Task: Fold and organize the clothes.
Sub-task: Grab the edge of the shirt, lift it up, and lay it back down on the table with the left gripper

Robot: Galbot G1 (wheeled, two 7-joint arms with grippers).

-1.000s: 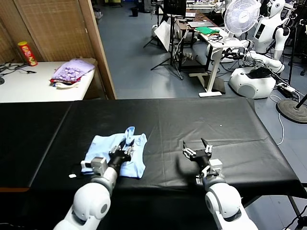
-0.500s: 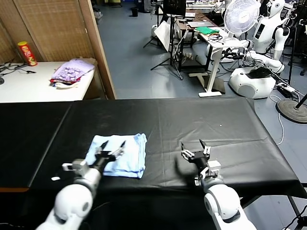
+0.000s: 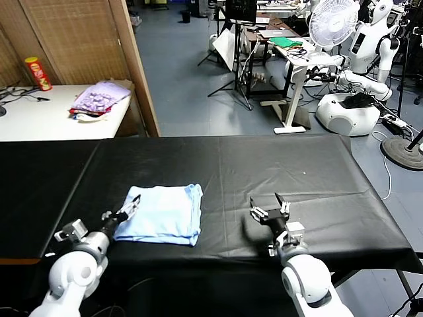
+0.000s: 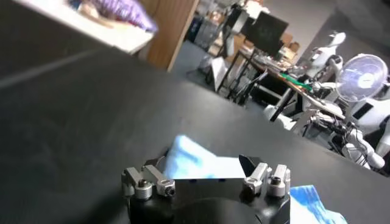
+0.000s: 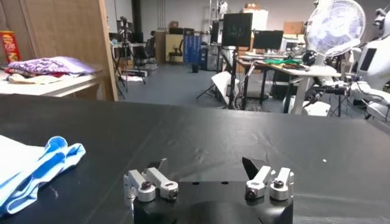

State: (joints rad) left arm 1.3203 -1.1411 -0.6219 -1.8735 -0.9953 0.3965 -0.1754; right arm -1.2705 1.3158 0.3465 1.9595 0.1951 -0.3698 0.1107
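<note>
Now the left gripper has let go and drawn back to the folded T-shirt's left edge, jaws wide and empty, like the right gripper idling well right, so folding looks done.

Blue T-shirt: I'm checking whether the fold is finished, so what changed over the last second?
The left gripper let go of the T-shirt and drew back off its left edge, open. The flap now lies flat. The right gripper stayed open and empty.
</note>
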